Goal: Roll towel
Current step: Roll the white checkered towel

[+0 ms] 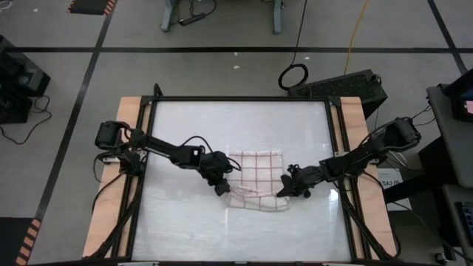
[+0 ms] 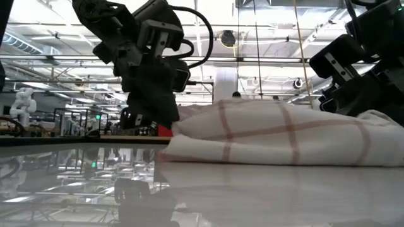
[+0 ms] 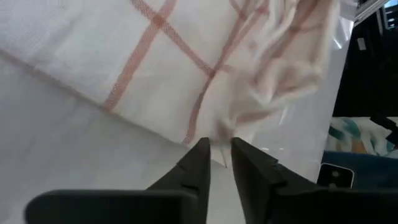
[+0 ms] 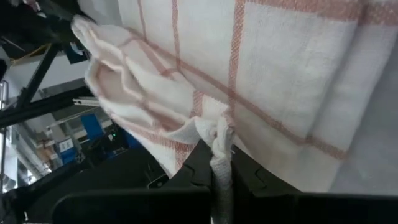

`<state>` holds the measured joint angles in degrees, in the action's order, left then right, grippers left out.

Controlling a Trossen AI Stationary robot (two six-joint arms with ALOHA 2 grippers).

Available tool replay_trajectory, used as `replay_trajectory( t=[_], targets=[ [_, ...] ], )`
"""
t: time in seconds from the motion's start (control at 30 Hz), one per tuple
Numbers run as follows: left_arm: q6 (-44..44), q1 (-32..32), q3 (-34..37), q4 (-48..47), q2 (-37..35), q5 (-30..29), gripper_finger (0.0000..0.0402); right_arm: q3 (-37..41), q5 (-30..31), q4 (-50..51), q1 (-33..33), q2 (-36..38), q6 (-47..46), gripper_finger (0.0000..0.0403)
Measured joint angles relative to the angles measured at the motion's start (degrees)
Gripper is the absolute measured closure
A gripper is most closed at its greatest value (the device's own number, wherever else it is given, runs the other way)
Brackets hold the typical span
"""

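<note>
Towel mid-table, its near edge turned into a loose first roll; most remains flat. Left gripper, fingers slightly parted, barely touches a corner; right gripper pinches the rolled edge.

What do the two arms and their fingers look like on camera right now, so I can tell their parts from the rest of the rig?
Both arms are dark, built of blocky jointed segments. A black cable loops over the left arm; another arcs above it in the low view. The left gripper has two dark, flat fingers tapering to narrow tips. The right gripper has dark fingers too. No markings are readable.
</note>
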<state>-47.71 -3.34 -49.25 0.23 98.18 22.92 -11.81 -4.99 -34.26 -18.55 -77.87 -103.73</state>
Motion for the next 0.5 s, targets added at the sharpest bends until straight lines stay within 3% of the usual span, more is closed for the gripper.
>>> replay_trajectory(
  t=[0.2, 0.5],
  targets=[
    [0.32, -1.63, -0.02, 2.61, -0.01, -1.10, 0.0290, 0.00, -0.04, -0.02, 0.00, 0.00, 2.22, 0.0399],
    [10.91, -6.03, -2.12, 4.83, -1.66, -17.35, 0.0230, 0.00, 0.36, -0.67, 0.07, 0.17, 4.39, 0.0399]
  ],
)
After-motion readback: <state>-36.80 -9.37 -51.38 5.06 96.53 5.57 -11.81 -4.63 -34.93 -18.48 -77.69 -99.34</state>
